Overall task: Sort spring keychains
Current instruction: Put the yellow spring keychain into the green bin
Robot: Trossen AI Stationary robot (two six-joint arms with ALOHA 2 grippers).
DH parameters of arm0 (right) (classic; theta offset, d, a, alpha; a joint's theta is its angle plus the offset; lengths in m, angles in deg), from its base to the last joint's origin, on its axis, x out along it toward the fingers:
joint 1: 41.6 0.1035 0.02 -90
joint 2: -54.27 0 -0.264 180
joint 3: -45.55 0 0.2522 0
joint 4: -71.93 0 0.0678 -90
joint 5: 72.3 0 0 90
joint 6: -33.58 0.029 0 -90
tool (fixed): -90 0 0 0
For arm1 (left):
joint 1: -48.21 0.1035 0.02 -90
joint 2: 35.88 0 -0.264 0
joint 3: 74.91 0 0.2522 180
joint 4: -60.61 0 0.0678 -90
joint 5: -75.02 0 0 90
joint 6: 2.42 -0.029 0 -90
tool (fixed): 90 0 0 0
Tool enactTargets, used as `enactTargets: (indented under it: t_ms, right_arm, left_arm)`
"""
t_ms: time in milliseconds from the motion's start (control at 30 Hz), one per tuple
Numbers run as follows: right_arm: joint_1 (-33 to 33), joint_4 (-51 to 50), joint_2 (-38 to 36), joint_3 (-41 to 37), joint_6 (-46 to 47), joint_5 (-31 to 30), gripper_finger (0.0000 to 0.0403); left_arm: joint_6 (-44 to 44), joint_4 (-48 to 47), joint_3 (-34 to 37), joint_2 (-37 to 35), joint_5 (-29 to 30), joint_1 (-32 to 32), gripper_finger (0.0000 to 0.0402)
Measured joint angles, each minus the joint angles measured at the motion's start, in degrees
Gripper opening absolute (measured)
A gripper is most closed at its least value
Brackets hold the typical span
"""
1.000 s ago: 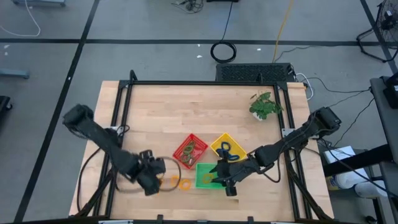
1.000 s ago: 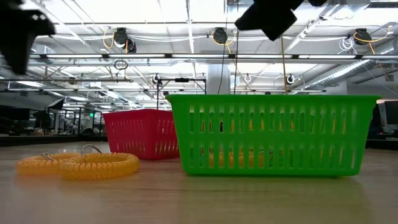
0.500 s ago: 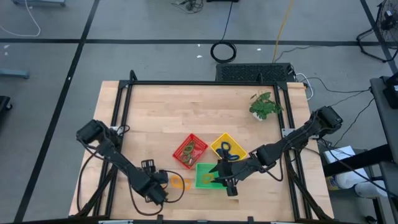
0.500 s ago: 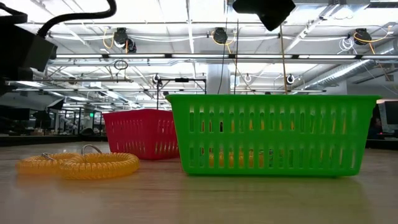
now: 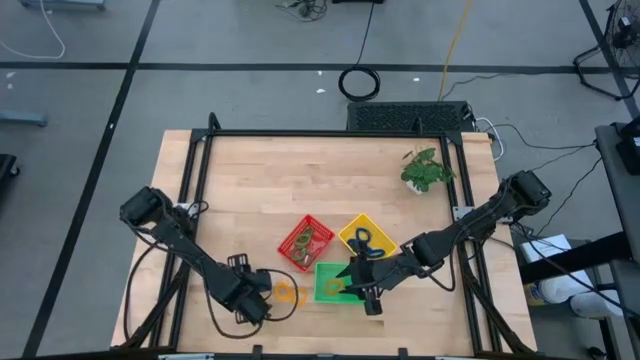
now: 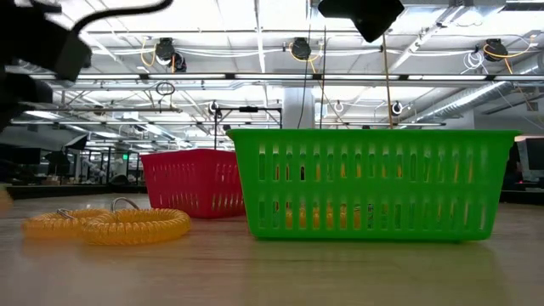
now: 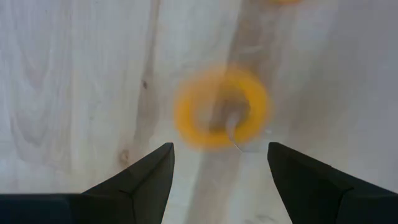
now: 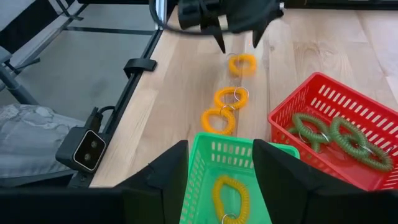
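Observation:
Three orange spring keychains lie in a row on the wood near the near edge; the right wrist view shows them as the orange keychains [image 8: 229,97], and the low view as orange coils [image 6: 110,225]. My left gripper [image 7: 221,171] is open and hovers above the end keychain [image 7: 221,109], touching nothing; it also shows as the left gripper [image 8: 236,37]. My right gripper [image 8: 224,180] is open above the green tray [image 8: 208,152], where one orange keychain [image 8: 229,196] lies. The red tray [image 8: 373,121] holds green keychains [image 8: 336,134]. The yellow tray [image 5: 350,226] holds blue ones [image 5: 363,240].
The three trays sit close together at the table's near middle, with the red tray [image 5: 306,243] left of the yellow one and the green tray [image 5: 328,283] in front. A leafy plant [image 5: 425,170] stands toward the far right. Bare wood lies to the far left.
My left gripper has moved toward the near edge and a little to the right, ending over the orange keychains on the table. The keychains and trays have stayed where they were.

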Motion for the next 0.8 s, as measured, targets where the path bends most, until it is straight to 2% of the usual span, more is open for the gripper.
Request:
enactTargets:
  t_ms: [200,400,633,800]
  right_arm:
    - [0.0,0.0,0.0,0.0,0.0,0.0,0.0165]
    - [0.0,0.0,0.0,0.0,0.0,0.0,0.0164]
    - [0.0,0.0,0.0,0.0,0.0,0.0,0.0165]
    - [0.0,0.0,0.0,0.0,0.0,0.0,0.0164]
  left_arm:
    - [2.2,1.1,0.0,-6.0,4.5,-0.1,0.0269]
    - [-1.0,5.8,0.2,-6.2,9.8,-0.7,0.0269]
    - [-1.3,7.0,0.3,-2.5,9.9,0.7,0.0269]
    - [-1.1,7.8,0.3,0.5,4.8,1.1,0.0269]
